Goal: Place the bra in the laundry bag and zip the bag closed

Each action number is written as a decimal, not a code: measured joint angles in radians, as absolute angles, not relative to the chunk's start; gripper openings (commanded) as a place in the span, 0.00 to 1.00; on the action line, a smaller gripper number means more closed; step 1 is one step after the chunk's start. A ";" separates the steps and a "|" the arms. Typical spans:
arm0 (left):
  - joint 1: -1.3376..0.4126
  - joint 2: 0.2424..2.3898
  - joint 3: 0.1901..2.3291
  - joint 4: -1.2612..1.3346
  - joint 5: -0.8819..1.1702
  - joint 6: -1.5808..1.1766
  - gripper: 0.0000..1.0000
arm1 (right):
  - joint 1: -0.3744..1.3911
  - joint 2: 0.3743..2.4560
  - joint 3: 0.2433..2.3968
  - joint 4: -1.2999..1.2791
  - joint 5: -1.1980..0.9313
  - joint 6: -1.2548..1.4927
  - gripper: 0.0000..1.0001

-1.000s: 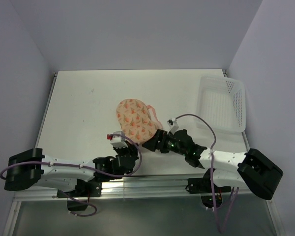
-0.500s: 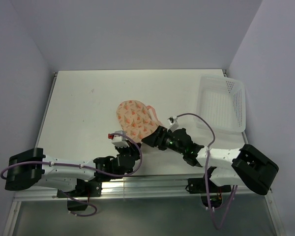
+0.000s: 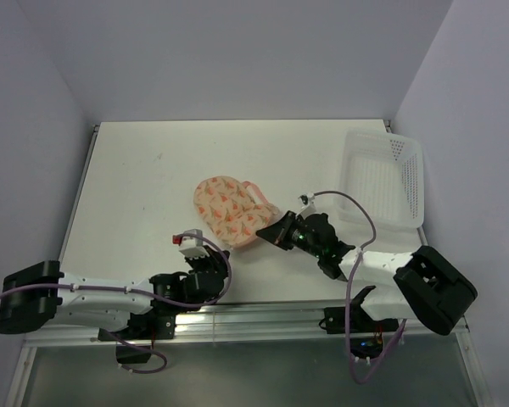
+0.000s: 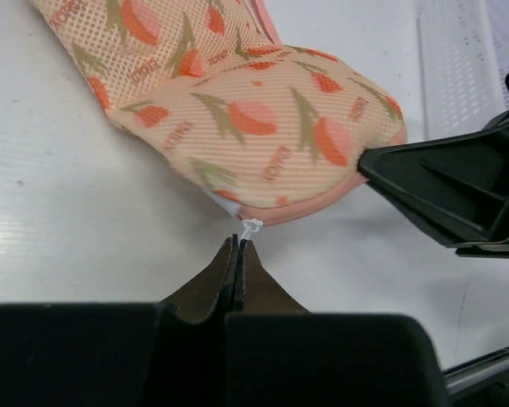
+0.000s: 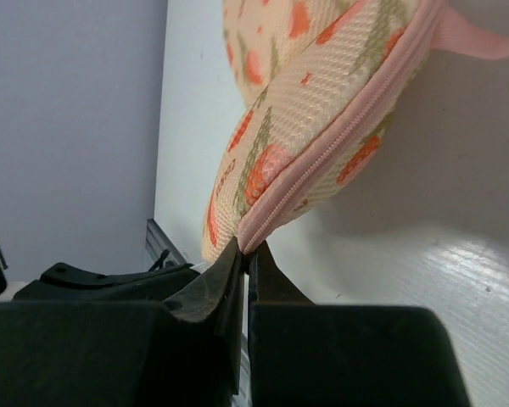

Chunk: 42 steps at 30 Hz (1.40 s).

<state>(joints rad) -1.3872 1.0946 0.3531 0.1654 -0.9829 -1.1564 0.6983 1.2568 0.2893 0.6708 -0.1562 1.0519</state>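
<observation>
The laundry bag (image 3: 229, 210), a peach oval pouch with an orange-red pattern and pink zipper trim, lies mid-table. Its near end bulges in the left wrist view (image 4: 263, 127). My left gripper (image 3: 220, 254) is shut on the small white zipper pull (image 4: 251, 226) at the bag's near edge, with the tips (image 4: 237, 242) pressed together. My right gripper (image 3: 260, 231) is shut on the bag's pink zipper seam (image 5: 322, 144) at its right end, and it pinches the trim (image 5: 248, 248). The bra does not show in any view.
A white perforated plastic basket (image 3: 383, 178) stands at the table's right edge, also seen at the top right of the left wrist view (image 4: 458, 68). The bag's pink loop (image 5: 483, 42) trails from its far side. Purple-grey walls enclose the table.
My right gripper has closed from wide open onto the bag's right edge. The bag has shifted slightly left. My left arm has drawn back to the left, still shut.
</observation>
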 measured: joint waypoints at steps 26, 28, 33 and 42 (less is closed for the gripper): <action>-1.364 0.785 0.513 -0.159 -1.029 -1.048 0.85 | 0.622 1.412 0.531 0.491 -0.183 0.886 1.00; -1.364 0.746 0.527 -0.204 -1.029 -1.054 0.86 | 0.636 1.385 0.499 0.458 -0.178 0.868 1.00; -1.362 0.689 0.577 -0.341 -1.024 -1.058 0.89 | 0.648 1.135 0.423 0.269 -0.107 0.811 1.00; -1.362 0.602 0.675 -0.449 -0.976 -1.026 0.92 | 0.649 0.534 0.528 -0.044 0.011 0.643 1.00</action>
